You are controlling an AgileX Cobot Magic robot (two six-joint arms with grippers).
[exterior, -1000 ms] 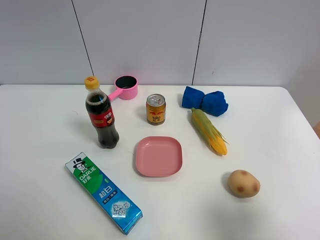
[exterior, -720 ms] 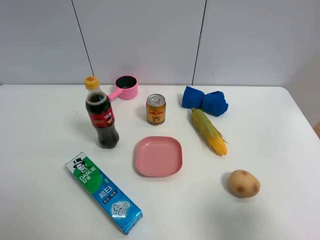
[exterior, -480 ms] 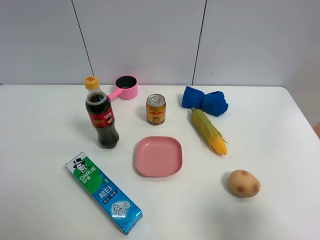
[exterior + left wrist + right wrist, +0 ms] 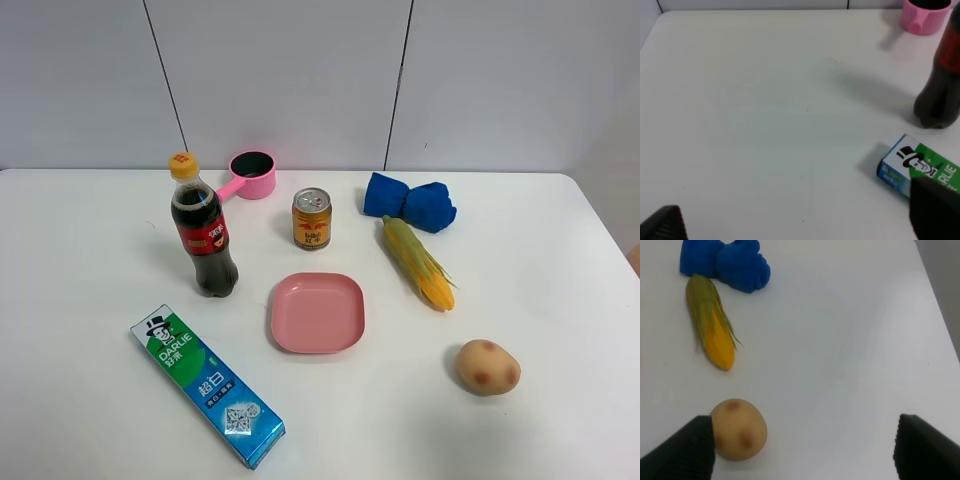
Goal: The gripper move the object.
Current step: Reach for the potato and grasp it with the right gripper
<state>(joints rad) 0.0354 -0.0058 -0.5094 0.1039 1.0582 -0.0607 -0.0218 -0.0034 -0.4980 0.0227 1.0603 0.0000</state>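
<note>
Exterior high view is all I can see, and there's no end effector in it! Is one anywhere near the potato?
Observer: Yes. In the right wrist view the right end effector is open, and the potato shows in the gap, close beside one finger.
Operator: And the other one?
Observer: The left end effector is open too, above the white table, with the toothpaste box partly hidden behind one finger.
</note>
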